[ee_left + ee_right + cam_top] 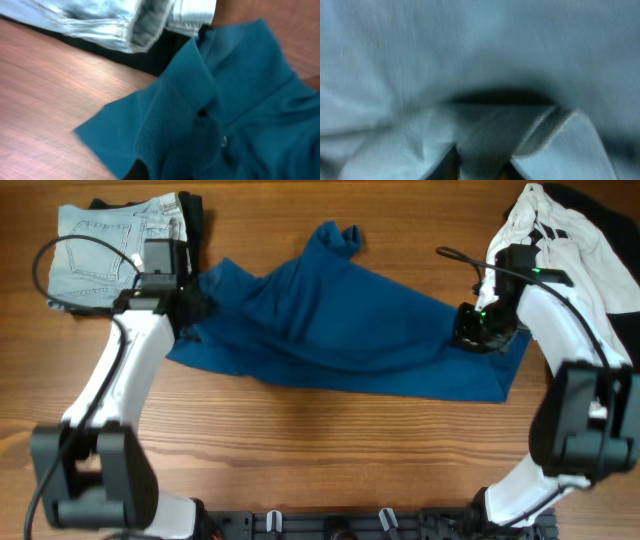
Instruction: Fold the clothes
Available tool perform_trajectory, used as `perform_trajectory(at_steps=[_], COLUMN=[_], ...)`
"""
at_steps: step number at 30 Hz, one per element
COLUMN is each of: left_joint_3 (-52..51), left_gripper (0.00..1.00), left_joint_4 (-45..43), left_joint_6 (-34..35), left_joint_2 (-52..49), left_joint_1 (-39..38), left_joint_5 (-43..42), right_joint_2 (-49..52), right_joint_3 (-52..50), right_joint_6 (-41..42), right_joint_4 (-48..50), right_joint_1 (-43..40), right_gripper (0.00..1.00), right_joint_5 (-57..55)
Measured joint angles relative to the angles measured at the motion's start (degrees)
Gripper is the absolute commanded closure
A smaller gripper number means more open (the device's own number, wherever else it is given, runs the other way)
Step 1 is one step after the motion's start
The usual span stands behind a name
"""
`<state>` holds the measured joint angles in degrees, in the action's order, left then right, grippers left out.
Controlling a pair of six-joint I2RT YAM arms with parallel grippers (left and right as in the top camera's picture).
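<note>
The deep-blue garment [350, 320] lies spread and rumpled across the middle of the table. My left gripper [192, 302] is at its left edge, shut on a bunched fold of the blue cloth [200, 130]; its fingers are mostly hidden by the cloth. My right gripper [476, 328] is at the garment's right edge, slightly open at a fold of it [480, 145], which fills the right wrist view. The light-blue denim shorts [112, 250] lie at the back left, also in the left wrist view [100, 25]. The white garment with black marks [560, 240] lies at the back right.
A dark garment [195, 220] lies under the shorts. Another dark cloth [610, 220] lies behind the white garment at the far right. Bare wooden table [320, 450] shows in front of the blue garment.
</note>
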<state>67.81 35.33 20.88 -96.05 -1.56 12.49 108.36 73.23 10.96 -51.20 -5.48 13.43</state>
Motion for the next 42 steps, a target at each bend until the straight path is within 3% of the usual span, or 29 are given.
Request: perform_trajectory(at_steps=[1, 4, 12, 16, 27, 39, 42], left_joint_3=[0.00, 0.00, 0.00, 0.00, 0.00, 0.00, 0.00], left_gripper=[0.96, 0.96, 0.96, 0.96, 0.96, 0.96, 0.96], left_joint_4=[-0.61, -1.38, -2.12, -2.21, -2.21, -2.19, -2.19], left_joint_6=[0.07, 0.07, 0.07, 0.07, 0.07, 0.07, 0.07], left_joint_2=[-1.64, -4.79, -4.85, -4.85, -4.85, -4.85, -4.85], left_joint_1=[0.00, 0.00, 0.00, 0.00, 0.00, 0.00, 0.00], left_joint_5=[-0.42, -1.92, -2.54, -2.56, -2.56, -2.56, -2.56], right_joint_2=[1.20, 1.92, 1.16, 0.24, -0.15, -0.15, -0.15], right_joint_3=[0.00, 0.52, 5.95, 5.66, -2.29, -6.47, -6.47], right_joint_6=[-0.72, -2.05, -3.32, -3.30, -0.37, 0.37, 0.55], right_joint_4=[2.78, 7.37, -4.66, -8.74, 3.04, 8.52, 9.53], right_joint_1=[0.00, 0.00, 0.00, 0.00, 0.00, 0.00, 0.00], right_gripper=[0.48, 0.42, 0.40, 0.44, 0.60, 0.61, 0.65], right_joint_5=[0.61, 2.89, -1.73, -6.73, -9.01, -9.44, -9.53])
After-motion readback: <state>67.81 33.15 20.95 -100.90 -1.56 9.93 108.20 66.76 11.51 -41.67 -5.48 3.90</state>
